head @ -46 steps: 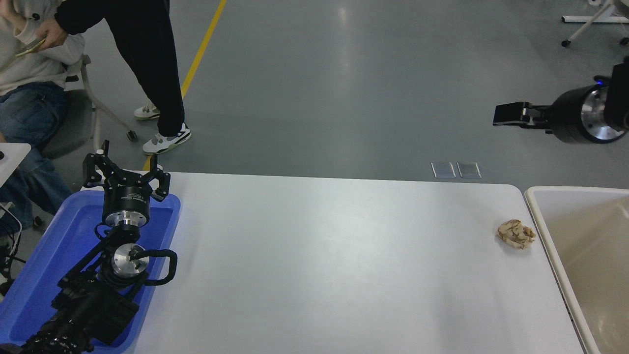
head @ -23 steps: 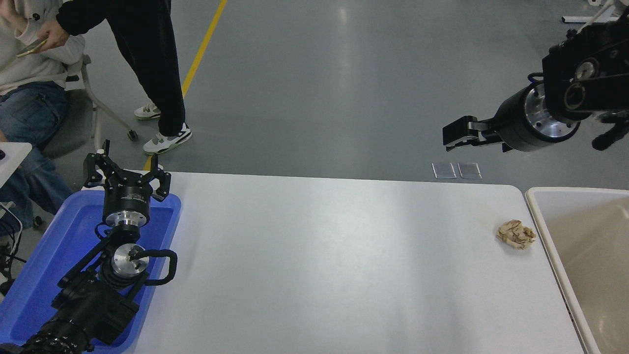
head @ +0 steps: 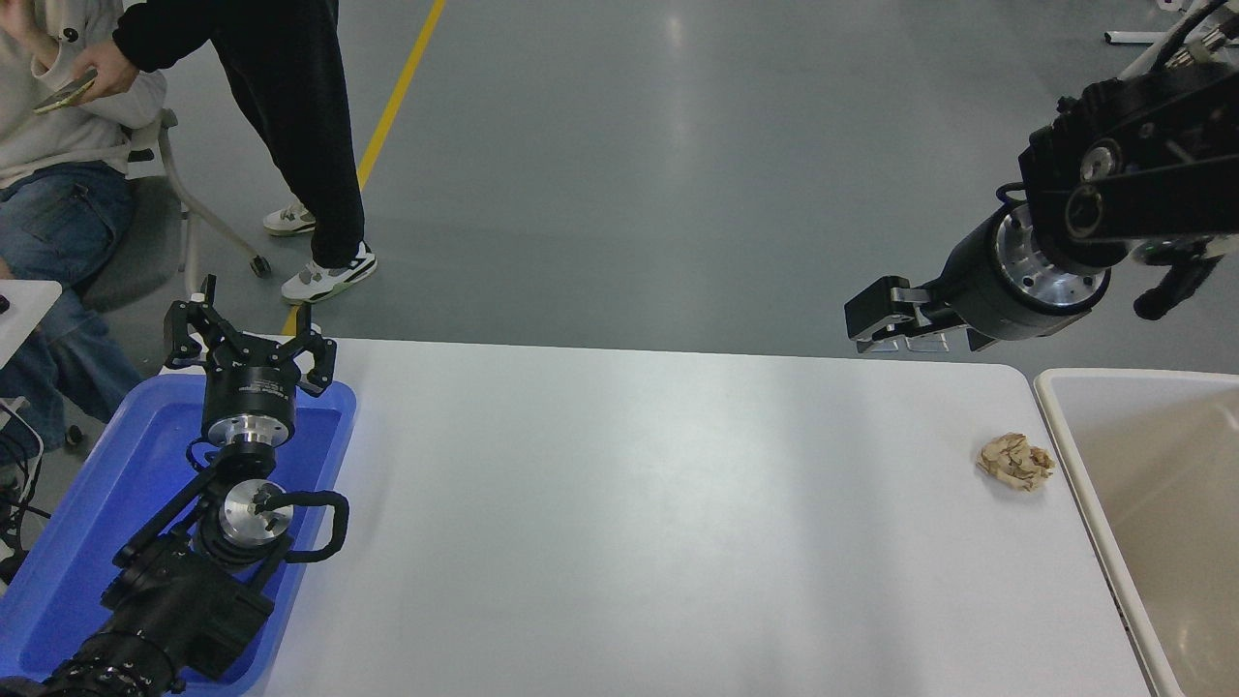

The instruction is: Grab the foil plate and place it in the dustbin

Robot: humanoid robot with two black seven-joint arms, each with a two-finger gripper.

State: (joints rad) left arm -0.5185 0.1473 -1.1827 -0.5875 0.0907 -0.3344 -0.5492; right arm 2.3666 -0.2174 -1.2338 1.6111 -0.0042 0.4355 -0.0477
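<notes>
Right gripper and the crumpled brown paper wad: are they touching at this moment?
Apart. In the head view the right gripper hangs near the table's far edge, while the paper wad lies alone on the white table beside the dustbin, bare tabletop between them.

Right tool [head: 864, 324] above table edge [head: 678, 353]

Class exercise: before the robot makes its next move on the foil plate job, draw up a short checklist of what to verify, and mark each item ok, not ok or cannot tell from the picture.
1. Foil plate in view: not ok; none is seen on the table.
2. Dustbin reachable at the table's right end: ok.
3. Right gripper empty: ok, nothing is held.
4. Right jaws open or shut: cannot tell.
5. Left gripper parked over the blue tray: ok.
6. Brown paper wad apart from the dustbin: ok.
</notes>
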